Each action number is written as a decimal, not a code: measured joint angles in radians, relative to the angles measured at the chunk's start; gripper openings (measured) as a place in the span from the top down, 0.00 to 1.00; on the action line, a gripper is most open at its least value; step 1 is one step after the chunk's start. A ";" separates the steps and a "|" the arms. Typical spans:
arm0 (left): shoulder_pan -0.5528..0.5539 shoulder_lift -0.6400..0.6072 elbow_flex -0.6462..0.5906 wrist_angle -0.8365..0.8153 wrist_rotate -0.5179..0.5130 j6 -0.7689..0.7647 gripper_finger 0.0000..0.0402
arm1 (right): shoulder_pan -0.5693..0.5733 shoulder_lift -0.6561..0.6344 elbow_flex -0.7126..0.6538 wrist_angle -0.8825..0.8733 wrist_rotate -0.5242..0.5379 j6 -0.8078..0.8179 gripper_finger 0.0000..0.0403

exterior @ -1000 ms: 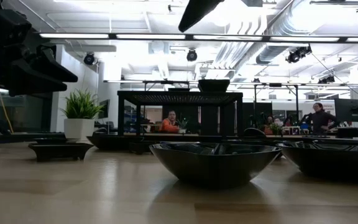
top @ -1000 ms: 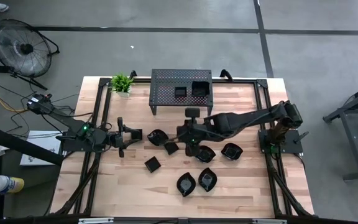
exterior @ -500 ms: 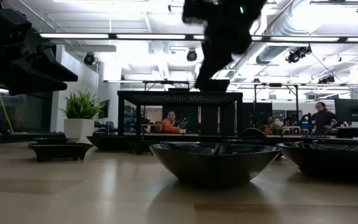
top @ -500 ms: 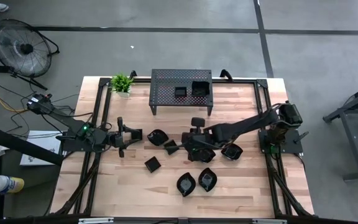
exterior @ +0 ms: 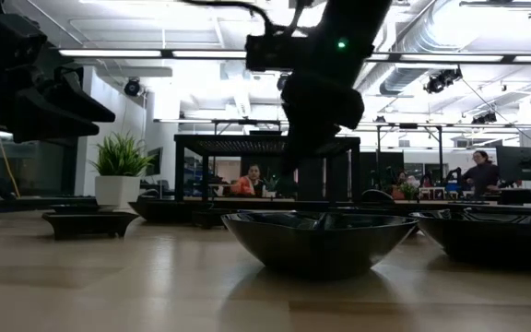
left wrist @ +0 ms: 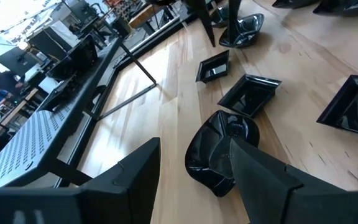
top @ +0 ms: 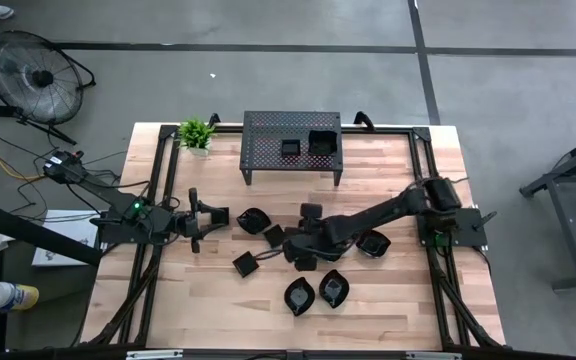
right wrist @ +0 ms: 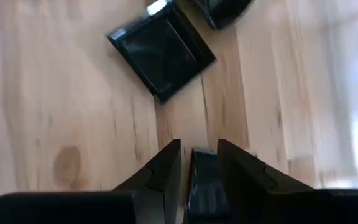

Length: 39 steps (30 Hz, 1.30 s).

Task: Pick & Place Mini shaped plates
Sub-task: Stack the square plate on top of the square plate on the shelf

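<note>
Hard to read from above: right gripper (top: 290,248) buried in a dark tangle of arm and dishes at mid-table, fingertips lost against the black. Clearer from the right wrist, fingers (right wrist: 166,171) part open above a thin glossy black sliver, apparently the rim of a mini shaped plate (right wrist: 202,180), mostly cut off at the frame edge. Just beyond, a small square plate (right wrist: 161,56) lying flat on the wooden table (top: 208,300), shiny, with raised rim. Scattered around mid-table, more tiny black dishes: a square one (top: 245,264) to the left, a leaf-shaped one (top: 299,296) and a roundish one (top: 334,289) nearer, another (top: 372,243) to the right. Two more sitting on top of the perforated stand (top: 264,133) at the far side. Left gripper (top: 206,219) waiting at the left, fingers partly open, a leaf-shaped plate (left wrist: 219,149) just ahead. From table height, only two shallow black bowl shapes (exterior: 316,242) up close, arm looming dark above.
</note>
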 joint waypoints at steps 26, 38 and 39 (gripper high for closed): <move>0.000 0.000 0.001 -0.004 0.000 0.000 0.53 | 0.011 0.119 0.102 -0.192 -0.037 0.292 0.59; 0.000 0.000 0.001 -0.005 0.001 0.000 0.53 | -0.031 0.140 0.102 -0.232 -0.081 0.287 0.54; 0.000 0.000 0.001 -0.004 0.001 0.000 0.53 | -0.031 0.140 0.102 -0.231 -0.083 0.280 0.54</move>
